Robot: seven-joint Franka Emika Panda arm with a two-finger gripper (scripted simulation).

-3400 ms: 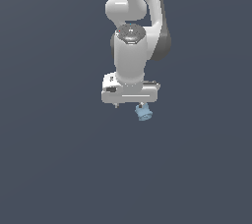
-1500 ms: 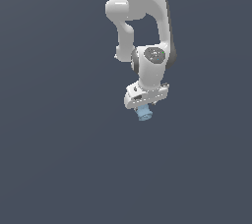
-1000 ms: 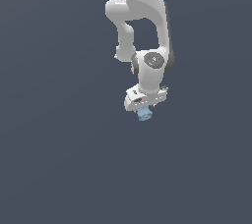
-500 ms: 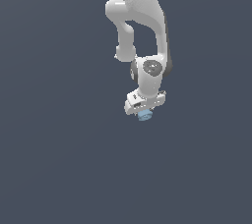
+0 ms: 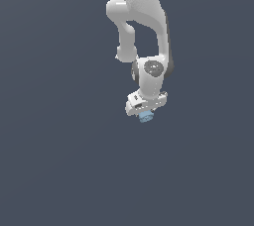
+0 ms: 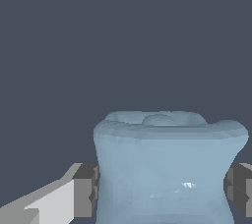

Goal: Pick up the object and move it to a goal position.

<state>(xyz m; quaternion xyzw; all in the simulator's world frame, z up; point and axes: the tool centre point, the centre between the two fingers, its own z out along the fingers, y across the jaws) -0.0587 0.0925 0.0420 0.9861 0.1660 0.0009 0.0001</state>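
The white two-fingered gripper (image 5: 145,112) is closed on the small light-blue, stubby cylindrical object with a wider rim (image 6: 165,169), grey pads (image 6: 87,188) pressing its waisted sides. The object hangs below the white arm (image 5: 144,31). A jerk could make it slip or twist.

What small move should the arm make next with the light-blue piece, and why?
Probably carry it onward with the grip unchanged. The wrist view shows the fingers pressed on both sides of the light-blue piece, and the gripper holds it against plain background. No goal marker is visible, so I cannot tell the direction.
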